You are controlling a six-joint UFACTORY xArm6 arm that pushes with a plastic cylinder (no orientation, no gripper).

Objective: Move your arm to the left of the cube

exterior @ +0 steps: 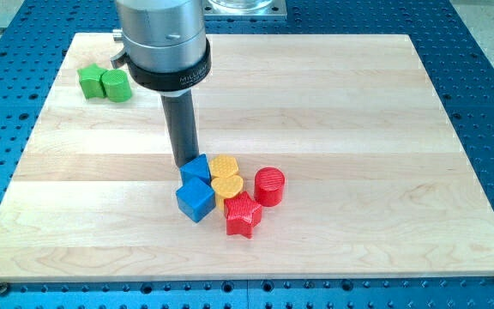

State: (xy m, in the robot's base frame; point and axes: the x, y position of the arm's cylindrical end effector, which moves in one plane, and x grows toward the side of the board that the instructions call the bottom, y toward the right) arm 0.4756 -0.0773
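Observation:
My tip (183,163) stands on the wooden board (358,94) just above and slightly left of the upper blue block (198,168), touching or nearly touching it. A blue cube (195,200) lies right below that block. A yellow block (223,165) and a yellow heart-like block (227,185) sit to the right of the blue ones. A red star (242,215) lies at the lower right of the cluster and a red cylinder (269,185) at its right.
A green block (91,81) and a green cylinder (117,85) stand together at the board's upper left. The arm's grey body (161,39) rises above the rod. A blue perforated table (487,69) surrounds the board.

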